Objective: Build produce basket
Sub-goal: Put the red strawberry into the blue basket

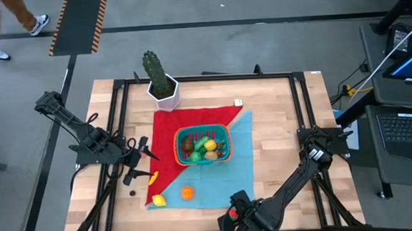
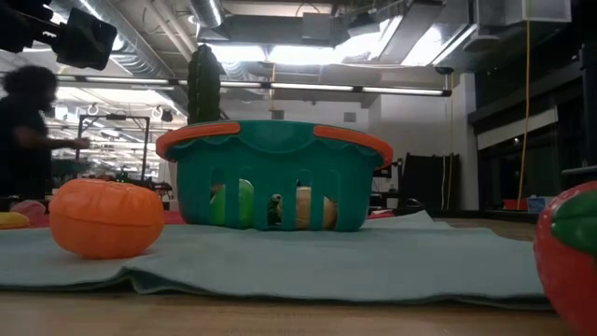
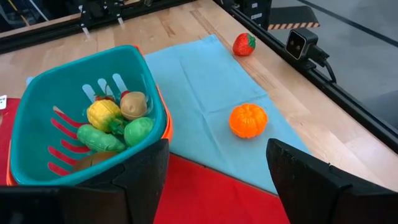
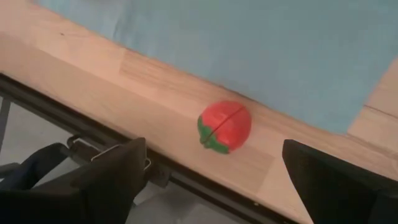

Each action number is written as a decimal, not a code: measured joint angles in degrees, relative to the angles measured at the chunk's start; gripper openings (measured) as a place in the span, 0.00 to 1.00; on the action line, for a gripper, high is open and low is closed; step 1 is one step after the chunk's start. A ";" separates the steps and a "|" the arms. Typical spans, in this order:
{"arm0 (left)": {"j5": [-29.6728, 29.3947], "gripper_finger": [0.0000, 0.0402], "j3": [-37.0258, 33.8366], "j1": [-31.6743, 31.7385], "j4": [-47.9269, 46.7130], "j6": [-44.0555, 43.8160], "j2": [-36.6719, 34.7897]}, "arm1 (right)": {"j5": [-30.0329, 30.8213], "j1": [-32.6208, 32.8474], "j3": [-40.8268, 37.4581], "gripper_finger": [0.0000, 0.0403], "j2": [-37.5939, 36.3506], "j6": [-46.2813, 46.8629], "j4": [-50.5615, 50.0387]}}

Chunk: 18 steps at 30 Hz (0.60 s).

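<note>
The pale wooden table point(image 1: 278, 118) carries a red and light-blue cloth point(image 1: 231, 175). On the cloth stands the small teal plastic basket with an orange-red rim point(image 1: 203, 145), holding yellow, green and brown toy produce point(image 3: 115, 121). The left gripper point(image 1: 133, 161) hangs at the cloth's left edge, fingers apart, empty. The right gripper point(image 4: 211, 180) hovers at the table's near edge — fingers spread wide — above a red toy strawberry point(image 4: 225, 126). An orange toy point(image 1: 187, 192) and a yellow piece point(image 1: 157, 200) lie on the blue cloth in front of the basket.

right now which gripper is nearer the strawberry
Right. The right gripper hangs open just over the strawberry at the table's front edge. The left gripper, also open, waits beside the basket, well off.
</note>
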 joint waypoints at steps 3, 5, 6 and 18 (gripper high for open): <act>0.02 0.66 0.00 -0.02 -0.12 0.02 0.00 | 0.00 -0.20 0.00 0.94 0.00 0.18 0.34; 0.02 0.66 0.00 0.00 -0.44 0.02 0.02 | -0.01 -0.26 0.00 0.94 0.00 -0.30 0.72; 0.02 0.66 0.00 0.00 -0.48 0.04 0.02 | 0.01 -0.28 0.00 0.94 0.00 -0.57 0.80; 0.02 0.66 0.00 -0.02 -0.46 0.07 0.01 | -7.76 -1.43 -1.26 0.94 1.61 4.88 6.00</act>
